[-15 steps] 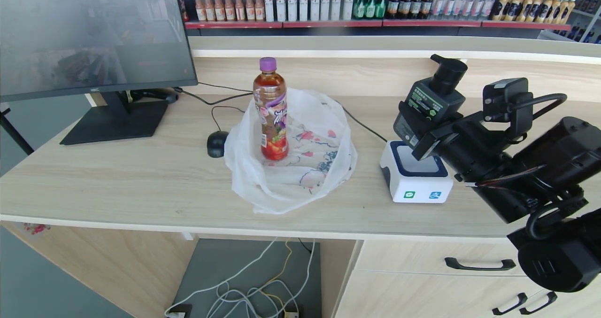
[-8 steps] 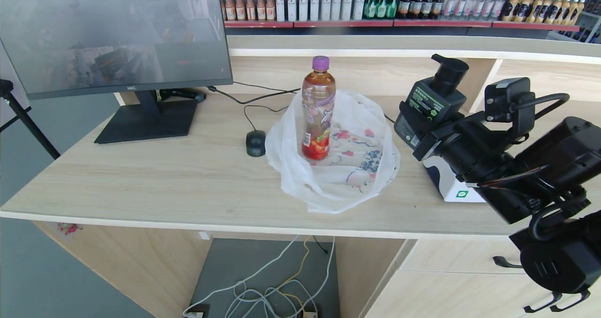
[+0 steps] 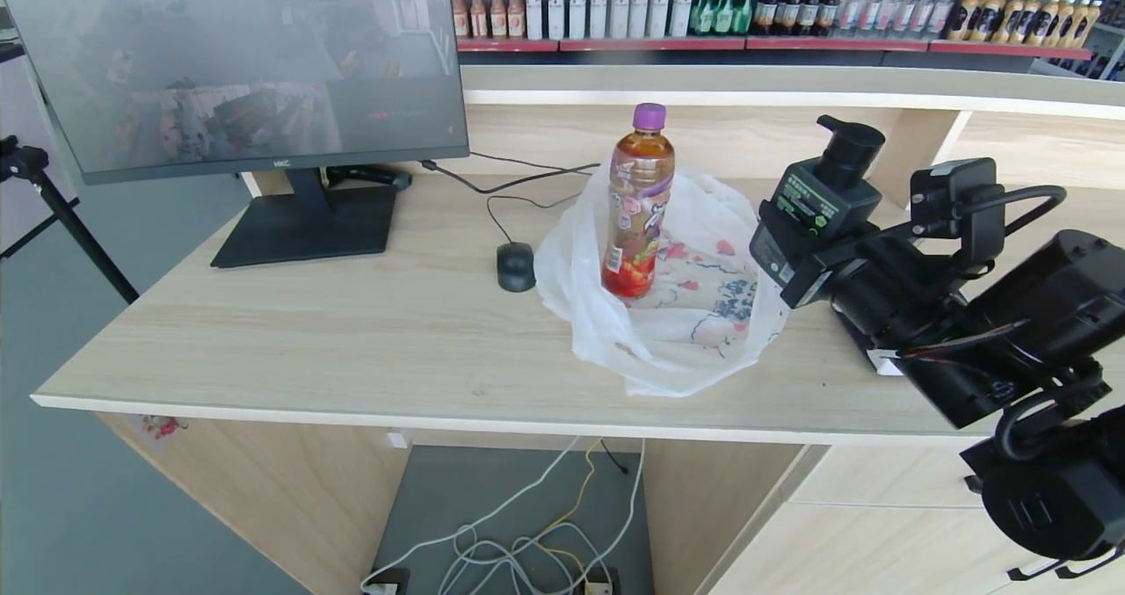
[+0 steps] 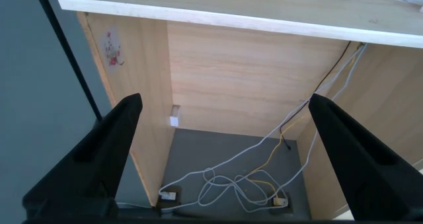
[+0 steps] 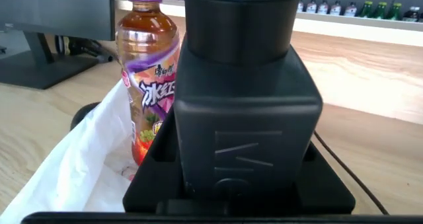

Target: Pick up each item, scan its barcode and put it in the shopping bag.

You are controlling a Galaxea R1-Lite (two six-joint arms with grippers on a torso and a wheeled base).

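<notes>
A black square pump bottle [image 3: 813, 213] is tilted in the air at the right edge of the white shopping bag [image 3: 703, 331], with my right gripper [image 3: 826, 259] shut on its lower body. In the right wrist view the same black bottle [image 5: 241, 112] stands between the jaws, and the bag [image 5: 73, 178] lies to the left of it. A tea bottle [image 3: 636, 201] with a purple cap stands upright inside the bag, and this tea bottle [image 5: 147, 72] also shows behind the black one. My left gripper [image 4: 228, 158] hangs open below the counter's front edge, holding nothing.
A corner of the white scanner [image 3: 881, 365] peeks out behind my right arm. A monitor [image 3: 237, 59] stands at the counter's back left and a black mouse [image 3: 516, 266] lies left of the bag. Cables [image 4: 244, 178] lie under the counter [image 3: 352, 331].
The head camera has swung left, so the whole scene slid right in the picture. My right gripper has carried the black bottle from above the scanner to the bag's right edge.
</notes>
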